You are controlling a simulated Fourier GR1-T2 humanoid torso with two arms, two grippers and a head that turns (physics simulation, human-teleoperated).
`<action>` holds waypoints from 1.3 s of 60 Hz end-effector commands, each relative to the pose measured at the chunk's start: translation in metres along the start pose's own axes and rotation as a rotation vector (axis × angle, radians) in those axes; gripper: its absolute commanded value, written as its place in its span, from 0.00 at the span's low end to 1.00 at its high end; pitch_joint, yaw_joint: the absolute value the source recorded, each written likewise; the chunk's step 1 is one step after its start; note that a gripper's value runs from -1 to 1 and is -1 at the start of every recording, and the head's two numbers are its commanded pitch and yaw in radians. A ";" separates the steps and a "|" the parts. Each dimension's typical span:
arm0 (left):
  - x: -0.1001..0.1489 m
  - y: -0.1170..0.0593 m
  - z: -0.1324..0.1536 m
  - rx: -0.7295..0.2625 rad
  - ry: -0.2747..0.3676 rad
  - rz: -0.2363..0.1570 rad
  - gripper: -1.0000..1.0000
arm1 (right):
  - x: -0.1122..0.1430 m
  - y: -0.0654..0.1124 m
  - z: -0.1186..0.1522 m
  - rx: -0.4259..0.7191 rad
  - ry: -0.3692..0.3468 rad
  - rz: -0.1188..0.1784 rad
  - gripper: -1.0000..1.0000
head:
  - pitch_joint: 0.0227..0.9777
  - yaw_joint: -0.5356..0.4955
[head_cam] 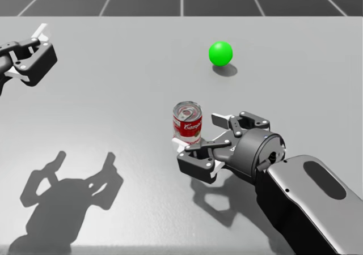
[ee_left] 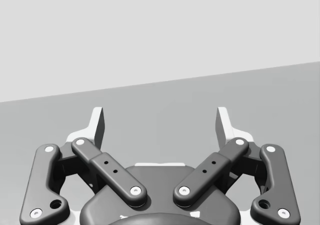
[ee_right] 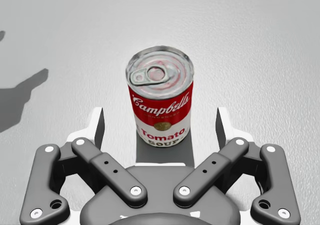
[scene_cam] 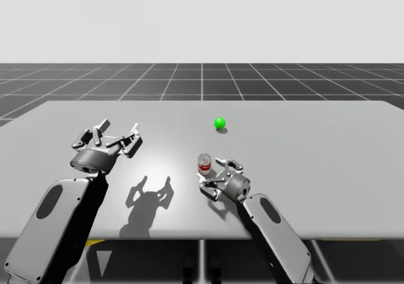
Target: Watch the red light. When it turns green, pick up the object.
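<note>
The round light [scene_cam: 219, 124] [head_cam: 220, 53] on the table glows green. A red and white can [scene_cam: 204, 164] [head_cam: 187, 123] [ee_right: 160, 95] with a pull-tab lid stands upright in front of it. My right gripper [scene_cam: 211, 173] [head_cam: 198, 137] [ee_right: 160, 127] is open at table height, with the can just ahead of its fingertips. My left gripper [scene_cam: 118, 132] [head_cam: 28, 54] [ee_left: 160, 125] is open, holds nothing and hovers above the table's left part, far from the can.
The grey table [scene_cam: 315, 170] stretches wide around the can and the light. The left arm's shadow [scene_cam: 148, 199] falls on the table near the front edge. A dark gridded floor lies beyond the far edge.
</note>
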 end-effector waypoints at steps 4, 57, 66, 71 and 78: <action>0.000 0.000 0.000 0.000 0.000 0.000 0.00 | 0.005 0.001 -0.025 -0.012 0.006 0.026 0.00 | 0.81 0.52; 0.000 0.000 0.000 -0.005 0.004 -0.002 0.00 | -0.002 -0.009 -0.033 -0.050 0.072 0.018 1.00 | 0.62 0.52; 0.000 0.000 0.000 -0.005 0.004 -0.002 0.00 | -0.001 -0.009 -0.034 -0.050 0.066 0.022 1.00 | 0.51 0.52; 0.000 0.000 0.000 -0.005 0.004 -0.002 0.00 | -0.002 -0.008 -0.034 -0.049 0.063 0.025 1.00 | 0.47 0.52; 0.000 0.000 0.000 -0.005 0.004 -0.002 0.00 | -0.002 -0.009 -0.034 -0.053 0.054 0.031 1.00 | 0.44 0.52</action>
